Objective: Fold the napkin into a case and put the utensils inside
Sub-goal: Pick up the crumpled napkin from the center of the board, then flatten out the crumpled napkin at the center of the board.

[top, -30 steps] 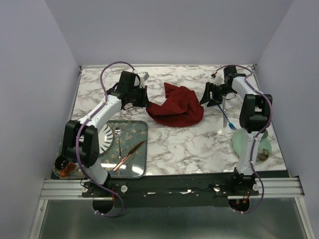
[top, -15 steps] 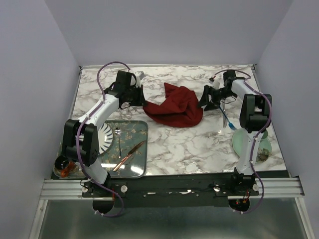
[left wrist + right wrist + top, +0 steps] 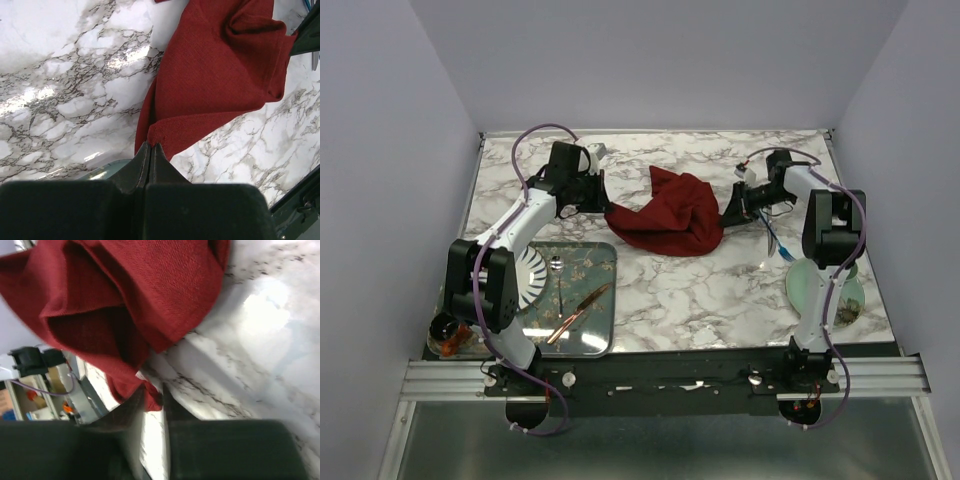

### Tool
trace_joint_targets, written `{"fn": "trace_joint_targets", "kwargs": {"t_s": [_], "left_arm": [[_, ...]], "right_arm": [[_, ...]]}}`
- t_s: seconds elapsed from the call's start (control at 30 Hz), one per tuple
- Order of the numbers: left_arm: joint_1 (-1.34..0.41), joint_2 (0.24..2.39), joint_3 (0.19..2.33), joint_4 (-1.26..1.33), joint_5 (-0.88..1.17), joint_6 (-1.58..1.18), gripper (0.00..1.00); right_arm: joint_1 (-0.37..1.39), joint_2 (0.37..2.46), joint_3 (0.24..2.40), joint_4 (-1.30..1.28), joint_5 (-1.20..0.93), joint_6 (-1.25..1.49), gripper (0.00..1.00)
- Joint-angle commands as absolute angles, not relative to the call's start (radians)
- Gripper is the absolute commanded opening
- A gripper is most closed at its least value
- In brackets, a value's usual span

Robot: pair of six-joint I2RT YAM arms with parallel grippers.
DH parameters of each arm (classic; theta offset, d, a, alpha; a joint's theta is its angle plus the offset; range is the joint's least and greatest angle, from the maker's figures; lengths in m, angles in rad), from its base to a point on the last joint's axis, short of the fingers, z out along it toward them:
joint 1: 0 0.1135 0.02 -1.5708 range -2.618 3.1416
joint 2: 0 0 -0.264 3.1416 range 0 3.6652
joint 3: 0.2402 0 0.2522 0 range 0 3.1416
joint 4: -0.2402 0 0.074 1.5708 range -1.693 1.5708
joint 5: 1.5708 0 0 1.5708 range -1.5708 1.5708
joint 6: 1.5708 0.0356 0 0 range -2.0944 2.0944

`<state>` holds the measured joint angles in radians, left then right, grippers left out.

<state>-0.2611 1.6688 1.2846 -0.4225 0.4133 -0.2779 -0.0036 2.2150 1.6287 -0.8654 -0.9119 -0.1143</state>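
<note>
**Top external view.**
- The napkin (image 3: 670,215) lies rumpled in a loose heap, upper centre of the marble table (image 3: 720,290). It is not folded into a case.
- The left gripper (image 3: 604,208) is at the heap's left tip, and the right gripper (image 3: 727,212) is at its right edge. Neither jaw state can be read from here.
- The blue-handled fork (image 3: 781,244) lies on the table right of the heap, under the right arm. A thin pale utensil (image 3: 766,245) lies just beside it. Both are outside the cloth.
- A tray (image 3: 605,262) at lower left holds a copper knife (image 3: 578,312) and a small spoon (image 3: 558,278). A white ridged plate (image 3: 532,282) sits at the tray's left edge.
- A pale green plate (image 3: 820,290) sits at lower right.

**Left wrist view.**
- The left gripper (image 3: 151,149) is at bottom centre. Its fingers are pressed together with no gap, pinching one corner of the napkin (image 3: 220,65).
- The cloth fans away from the pinch toward the upper right of the frame, over marble.

**Right wrist view.**
- The right gripper (image 3: 152,399) is at lower centre, with its fingers (image 3: 172,410) standing a narrow slot apart.
- The lowest tip of the napkin (image 3: 150,295) sits in that slot, and bare table shows between the fingers below it.
- I cannot tell whether the pads actually press the cloth.
- The rest of the napkin bunches in folds across the upper left of the frame.
</note>
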Motion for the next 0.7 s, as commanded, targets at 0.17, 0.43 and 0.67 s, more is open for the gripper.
{"fn": "trace_joint_targets", "kwargs": {"t_s": [0.17,0.43,0.67], "left_arm": [[-0.198,1.618,1.340,-0.520,0.402,-0.264,0.00],[-0.060,1.520,1.563,-0.572,0.396,-0.328,0.00],[-0.032,1.427,1.713,-0.496,0.376,-0.402,0.00]], "right_arm": [[-0.031,2.007,1.585,-0.897,-0.953,-0.137,0.01],[-0.064,1.764,1.802,-0.888,-0.844,-0.005,0.00],[-0.064,1.662,2.052,-0.750,-0.776,0.259,0.01]]}}
